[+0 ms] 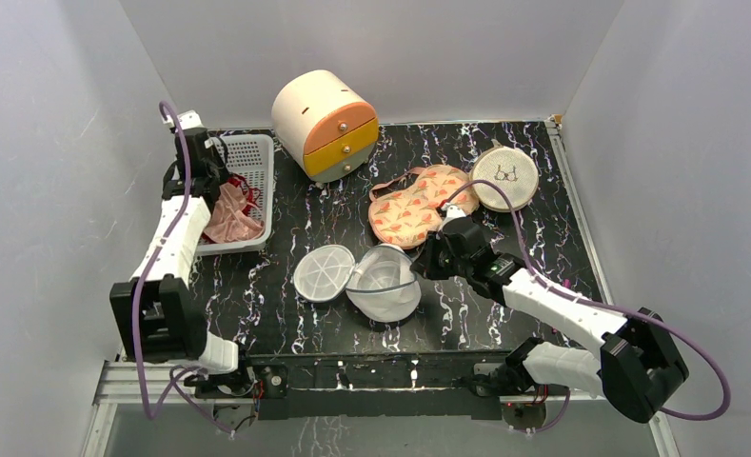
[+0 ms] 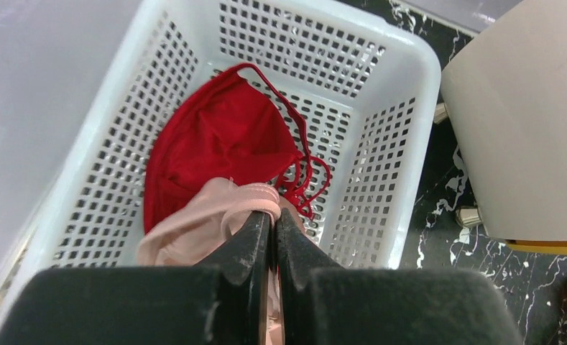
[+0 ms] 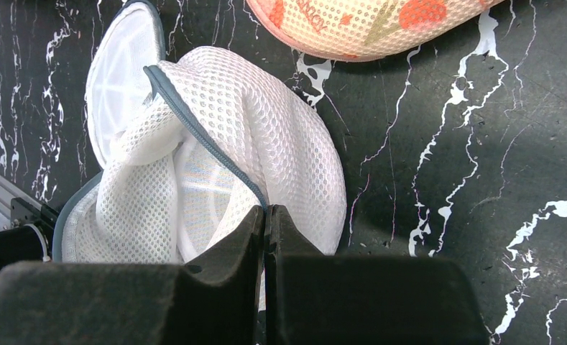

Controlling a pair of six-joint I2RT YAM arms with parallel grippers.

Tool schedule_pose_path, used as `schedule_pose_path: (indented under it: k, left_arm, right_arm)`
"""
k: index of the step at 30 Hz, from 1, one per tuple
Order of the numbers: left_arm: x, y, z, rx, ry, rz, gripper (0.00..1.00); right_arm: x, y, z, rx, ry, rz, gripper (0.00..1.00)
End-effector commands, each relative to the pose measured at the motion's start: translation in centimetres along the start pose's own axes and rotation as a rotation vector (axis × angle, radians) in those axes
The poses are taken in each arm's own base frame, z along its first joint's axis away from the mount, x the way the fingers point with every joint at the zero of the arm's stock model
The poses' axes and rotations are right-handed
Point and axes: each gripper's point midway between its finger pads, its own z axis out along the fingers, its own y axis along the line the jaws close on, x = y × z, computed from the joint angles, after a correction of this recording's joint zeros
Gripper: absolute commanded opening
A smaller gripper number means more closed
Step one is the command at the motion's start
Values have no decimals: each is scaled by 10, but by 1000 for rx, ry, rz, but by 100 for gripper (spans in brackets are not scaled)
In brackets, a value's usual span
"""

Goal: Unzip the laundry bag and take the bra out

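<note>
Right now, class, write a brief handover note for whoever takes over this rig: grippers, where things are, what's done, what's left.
Left gripper: fingers shut on the pink bra, in the white basket, which also holds a red bra.
Right gripper: fingers shut on the laundry bag at its zipper edge, mid-table.
Done: bag unzipped, lid flipped open, inside looks empty.
Left: probably release the pink bra into the basket, then let go of the bag.

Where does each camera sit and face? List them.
Top external: above and behind, facing down on the black marbled table; both arms show.
Left wrist: down into the white perforated plastic basket; left gripper pinches pink garment.
Right wrist: down at the white mesh laundry bag; right gripper grips its rim.
Shared: top and right wrist show that bag.
</note>
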Motion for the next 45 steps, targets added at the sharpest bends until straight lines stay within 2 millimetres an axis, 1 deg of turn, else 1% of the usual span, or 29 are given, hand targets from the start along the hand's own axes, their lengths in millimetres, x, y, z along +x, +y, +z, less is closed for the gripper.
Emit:
schedule_pose_path:
  k: [1,4,5,6,7,9,11,13,14,15,19,21,24,26,28,29,31,33,34,35,38,41,44,45]
  left_arm:
    - [9,-17,17,128,75,-32,0]
    - [22,-14,29,138,136,-99,1]
    - [25,-11,32,142,153,-127,7]
    - [28,-7,36,147,171,-156,15]
    - [30,-4,38,148,192,-179,27]
    - [26,6,40,115,208,-206,54]
    - [24,13,39,78,193,-203,74]
    - [20,16,34,69,166,-203,90]
    - [17,16,32,72,150,-206,94]
    - [13,18,28,65,134,-209,96]
    - [6,25,17,34,83,-218,99]
    - [4,18,11,53,78,-203,98]
    - [1,-6,-3,143,64,-160,98]
    - [1,-29,-17,233,46,-133,98]
    - [4,-52,-34,336,41,-109,98]
    - [8,-63,-42,382,58,-105,98]
    - [23,-89,-58,489,104,-95,98]
    - [43,-111,-77,591,149,-58,98]
    - [59,-121,-89,638,182,-22,98]
    - [72,-124,-97,654,210,-6,98]
    - [117,-129,-122,725,318,-14,99]
    - [168,-129,-143,746,394,-13,98]
    - [216,-118,-153,679,463,1,94]
    - [226,-114,-154,649,473,6,93]
  right_arm:
    - [-28,20,0,-62,-78,-12,0]
    - [-27,17,1,-51,-79,-19,0]
    - [-28,17,0,-49,-82,-18,0]
    - [-27,16,0,-47,-82,-17,0]
    - [-27,16,-1,-50,-83,-15,0]
    - [-26,16,-2,-55,-85,-12,0]
    - [-27,17,-5,-55,-91,-13,0]
    - [-29,17,-10,-48,-101,-14,0]
    - [-30,16,-11,-44,-105,-15,0]
    - [-30,16,-13,-45,-110,-17,0]
    - [-34,18,-17,-46,-121,-23,0]
    - [-35,18,-19,-42,-119,-24,0]
    - [-35,17,-21,-38,-121,-18,0]
    - [-35,18,-24,-38,-124,-16,0]
    - [-37,16,-27,-29,-131,-15,0]
    - [-38,15,-28,-21,-142,-15,0]
    - [-40,14,-31,-15,-154,-14,0]
    - [-42,14,-33,-10,-163,-14,0]
    - [-44,12,-34,-2,-170,-11,0]
    - [-44,12,-35,2,-174,-10,0]
    - [-47,12,-35,2,-190,-6,0]
    - [-45,12,-32,-4,-191,7,0]
    - [-43,13,-28,-16,-186,27,0]
    - [-43,14,-28,-20,-185,30,0]
